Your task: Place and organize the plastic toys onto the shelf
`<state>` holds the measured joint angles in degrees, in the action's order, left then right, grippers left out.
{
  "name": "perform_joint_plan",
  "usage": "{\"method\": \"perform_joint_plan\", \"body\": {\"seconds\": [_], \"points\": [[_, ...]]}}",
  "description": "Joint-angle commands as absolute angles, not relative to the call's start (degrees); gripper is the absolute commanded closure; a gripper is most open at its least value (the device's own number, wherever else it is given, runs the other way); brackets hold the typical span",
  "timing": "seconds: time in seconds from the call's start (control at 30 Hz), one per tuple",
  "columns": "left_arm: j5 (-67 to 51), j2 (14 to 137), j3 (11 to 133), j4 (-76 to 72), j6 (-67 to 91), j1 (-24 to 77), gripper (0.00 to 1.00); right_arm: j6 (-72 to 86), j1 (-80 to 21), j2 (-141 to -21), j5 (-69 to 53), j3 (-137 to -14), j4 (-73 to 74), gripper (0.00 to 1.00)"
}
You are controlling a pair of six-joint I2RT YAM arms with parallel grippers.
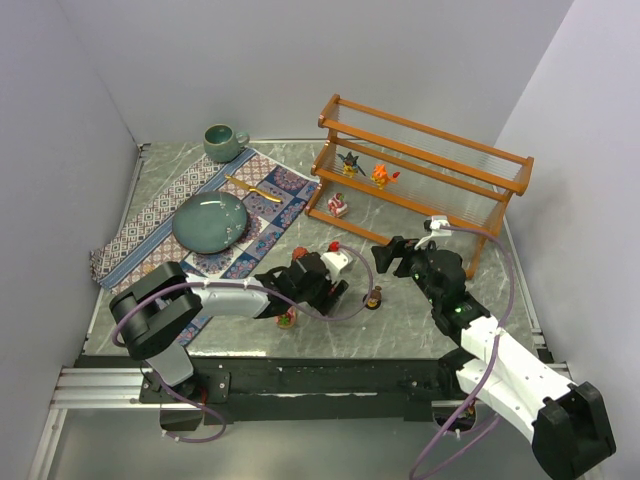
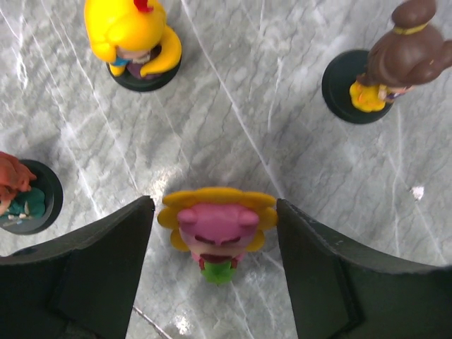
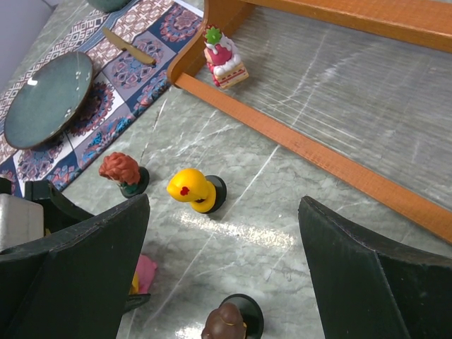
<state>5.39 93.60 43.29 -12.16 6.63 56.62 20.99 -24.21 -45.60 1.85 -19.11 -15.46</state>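
Observation:
My left gripper (image 2: pixel 215 206) is open, its fingers on either side of a pink toy with yellow petals (image 2: pixel 217 229) that stands on the marble table, with almost no gap on either side. Around it stand a yellow toy (image 2: pixel 133 39), a brown toy (image 2: pixel 395 63) and a red-haired toy (image 2: pixel 18 191). My right gripper (image 3: pixel 226 212) is open and empty above the yellow toy (image 3: pixel 192 189) and the brown toy (image 3: pixel 229 323). The shelf (image 1: pixel 420 170) holds a dark spiky toy (image 1: pixel 349 161), an orange toy (image 1: pixel 381 176) and a pink-red toy (image 1: pixel 338 206).
A patterned mat (image 1: pixel 150 220) at the left carries a teal plate (image 1: pixel 210 220) and a gold utensil (image 1: pixel 250 187); a green mug (image 1: pixel 222 142) stands behind it. Another small toy (image 1: pixel 287 318) stands by my left arm. Walls close in on the left, back and right.

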Motion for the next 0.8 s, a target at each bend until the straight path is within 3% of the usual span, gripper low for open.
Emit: {"method": "perform_joint_plan", "body": {"seconds": [0.0, 0.43, 0.77], "points": [[5.0, 91.3, 42.5, -16.1, 6.0, 56.8, 0.23, 20.8, -23.7, -46.1, 1.3, -18.7, -18.2, 0.07], [6.2, 88.9, 39.2, -21.0, 6.9, 56.9, 0.23, 20.9, -23.6, -45.9, 1.1, -18.8, -18.1, 0.07], [6.7, 88.2, 38.7, -21.7, 7.4, 56.9, 0.31, 20.9, -23.6, -45.7, 1.1, -18.7, -18.1, 0.07]]}}
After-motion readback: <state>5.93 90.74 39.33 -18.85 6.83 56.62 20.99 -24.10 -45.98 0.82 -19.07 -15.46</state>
